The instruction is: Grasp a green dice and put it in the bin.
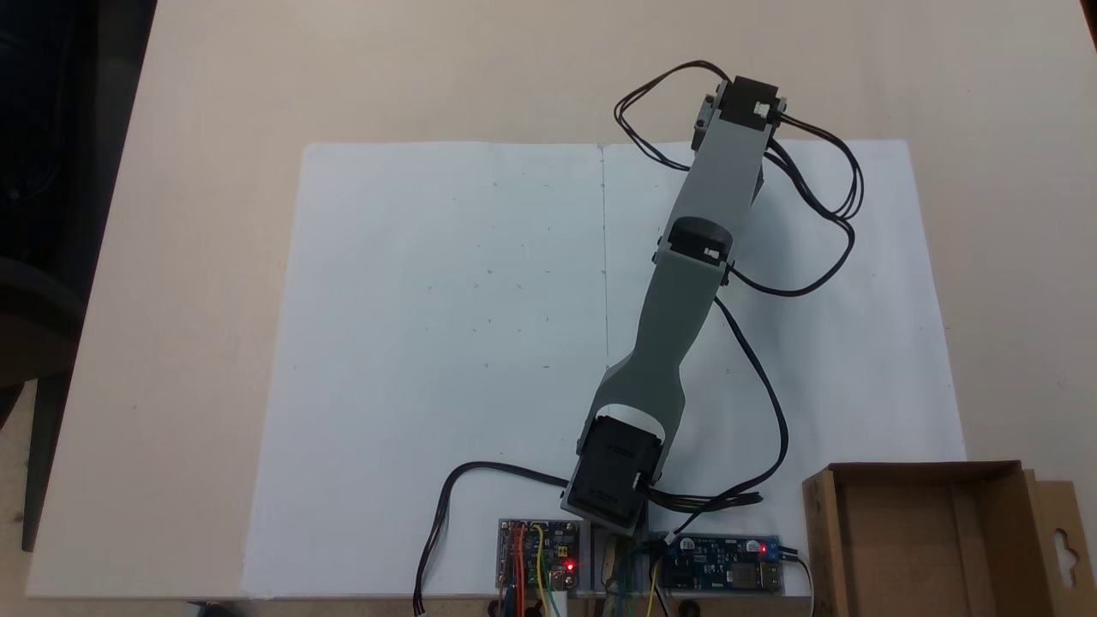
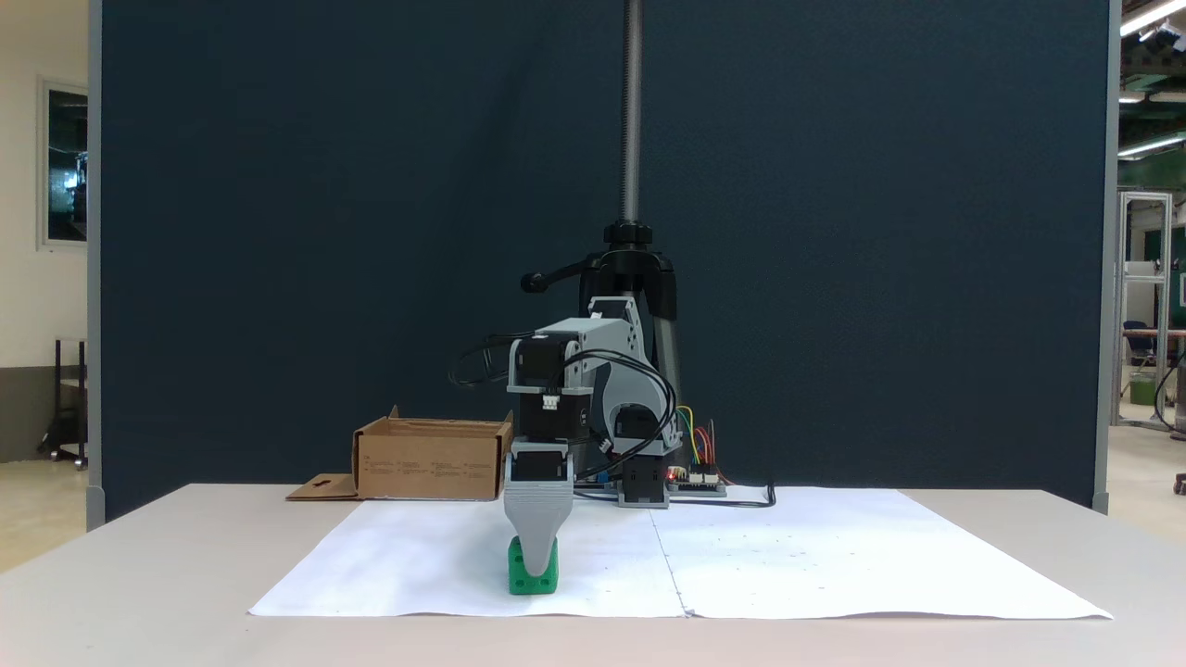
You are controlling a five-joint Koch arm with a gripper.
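Pointing straight down, the claw [image 2: 535, 567] sits low on the dice [image 2: 532, 576]; from this side view one grey jaw covers the middle of the cube, with green showing to either side and below. The other jaw lies behind it, so I cannot tell whether the claw is parted or clamped on the dice. The dice rests on the white paper [image 2: 788, 556], near its front edge in that fixed view and left of the paper's centre fold.

No writing can be read; the boards [image 1: 538, 555] at the arm's base show only red lights.

Seen from above, the arm [image 1: 686, 283] reaches out from its base across the paper, slanting to the right, with its far end past the paper's far edge. Black cables loop beside it.

The bin [image 1: 930, 548] stands at the table's corner, beside the base, well apart from the dice. A hang-hole shows in its side flap.
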